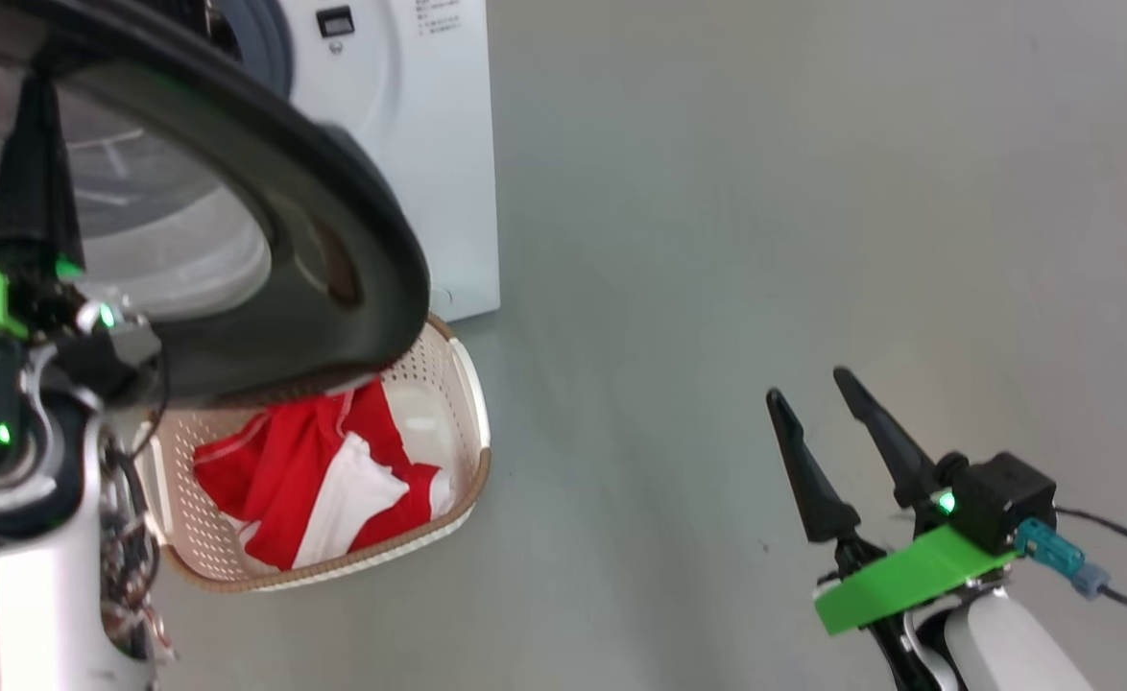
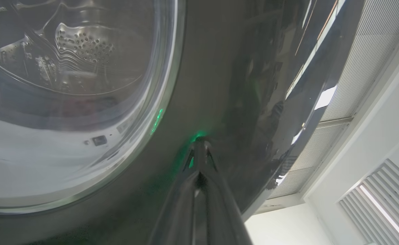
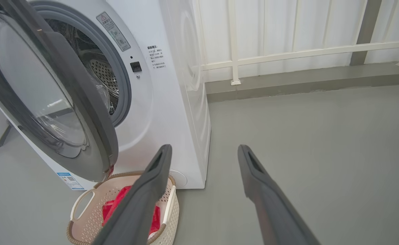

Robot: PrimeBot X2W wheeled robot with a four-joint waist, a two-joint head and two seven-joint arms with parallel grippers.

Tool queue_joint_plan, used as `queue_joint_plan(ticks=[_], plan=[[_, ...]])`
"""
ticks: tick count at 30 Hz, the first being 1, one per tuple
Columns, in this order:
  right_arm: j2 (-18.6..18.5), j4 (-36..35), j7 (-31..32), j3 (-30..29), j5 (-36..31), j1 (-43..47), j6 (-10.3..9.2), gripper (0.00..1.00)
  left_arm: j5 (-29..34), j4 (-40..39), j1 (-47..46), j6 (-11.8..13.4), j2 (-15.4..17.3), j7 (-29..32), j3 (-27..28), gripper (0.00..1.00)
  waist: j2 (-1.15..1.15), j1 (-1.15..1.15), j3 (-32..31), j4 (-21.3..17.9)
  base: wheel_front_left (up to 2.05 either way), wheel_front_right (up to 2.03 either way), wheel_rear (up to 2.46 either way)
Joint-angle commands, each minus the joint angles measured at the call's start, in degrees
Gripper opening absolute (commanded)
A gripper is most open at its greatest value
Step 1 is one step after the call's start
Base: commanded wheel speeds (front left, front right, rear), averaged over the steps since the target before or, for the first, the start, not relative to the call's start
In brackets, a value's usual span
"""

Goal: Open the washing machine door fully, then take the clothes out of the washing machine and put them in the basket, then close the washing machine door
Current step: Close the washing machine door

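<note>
Meanwhile, the left hand (image 2: 199,142), fingers together, is pressed against the black rim of the washing machine door (image 1: 333,211); the red clothes (image 1: 304,470) are seen in the basket (image 1: 475,413) beneath it, while the right hand (image 1: 808,384) is held spread above the floor (image 1: 717,240).

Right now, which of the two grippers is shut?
The left gripper: its fingers are pressed together, tips against the black rim of the washing machine door. The right gripper stands wide open, holding nothing.

Glossy black washing machine door (image 1: 266,182), perforated plastic basket (image 1: 453,384).
</note>
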Motion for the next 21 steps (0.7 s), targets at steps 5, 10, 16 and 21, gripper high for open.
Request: queue_joint_plan(ticks=[5, 10, 16, 21], plan=[[0.5, -2.1, -0.4, 1.5, 0.1, -3.2, 0.36, 1.00, 1.0, 1.6, -5.9, -1.7, 3.1, -0.2, 1.6, 0.00, 0.00, 0.00, 2.5, -1.2, 0.00, 0.00, 0.00], [0.8, -2.1, -0.4, 1.7, 0.3, -3.8, 0.36, 1.00, 0.9, 3.6, -8.0, -2.4, 3.9, 0.4, 1.7, 0.00, 0.00, 0.00, 3.2, -2.1, 0.00, 0.00, 0.00], [1.0, -1.7, -0.4, 1.6, 0.4, -3.8, 0.36, 1.00, 0.5, 4.5, -8.1, -3.4, 4.3, 1.4, 1.6, 0.00, 0.00, 0.00, 2.7, -2.6, 0.00, 0.00, 0.00], [1.1, -1.3, -0.4, 0.9, 0.3, -3.1, 0.36, 1.00, 0.2, 3.3, -4.6, -5.3, 4.0, 3.1, 0.7, 0.62, 0.00, 0.00, 0.7, -1.9, 0.00, 0.00, 0.00]])
